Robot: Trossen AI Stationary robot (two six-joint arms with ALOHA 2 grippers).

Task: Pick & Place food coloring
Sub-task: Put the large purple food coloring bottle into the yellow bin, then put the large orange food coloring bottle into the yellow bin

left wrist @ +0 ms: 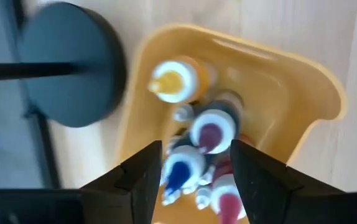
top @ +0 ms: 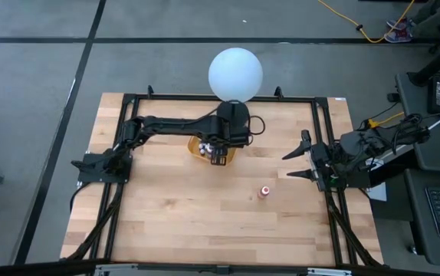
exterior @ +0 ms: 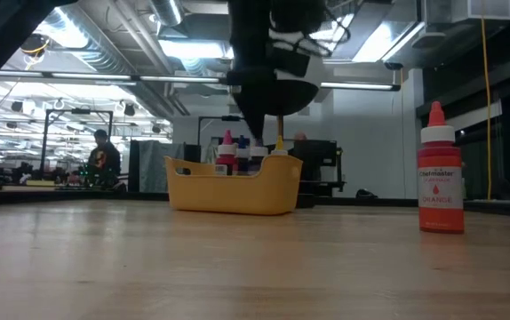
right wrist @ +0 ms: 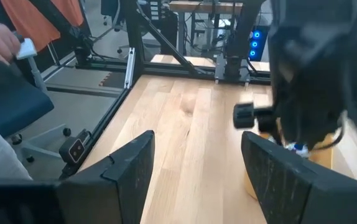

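Yellow tray point(top: 198, 150): sits on the wooden worktop point(top: 205, 215) just in front of the white globe point(top: 235, 73); several food coloring bottles point(left wrist: 211, 132) stand upright inside it, packed close, with red, blue and orange-yellow tops.
Lone bottle: one orange food coloring bottle point(exterior: 440, 173) stands upright on the bare worktop, well apart from the tray, nearer the right arm.
Left gripper point(left wrist: 194, 171): hangs directly over the tray, fingers point(left wrist: 142, 177) spread with the bottle tops showing between them; nothing is clamped.
Right gripper point(top: 295, 163): waits at the right edge of the worktop, fingers parted and empty, pointing toward the tray.
Step in hand: by my reading, a release over the tray, a bottle just set among the others.
Next move: likely a straight lift clear of the tray without nudging the crowded bottles, then a reach to the lone orange bottle, closing around its body low enough that it does not tip.
Risk: the tall narrow bottle could topple if brushed.
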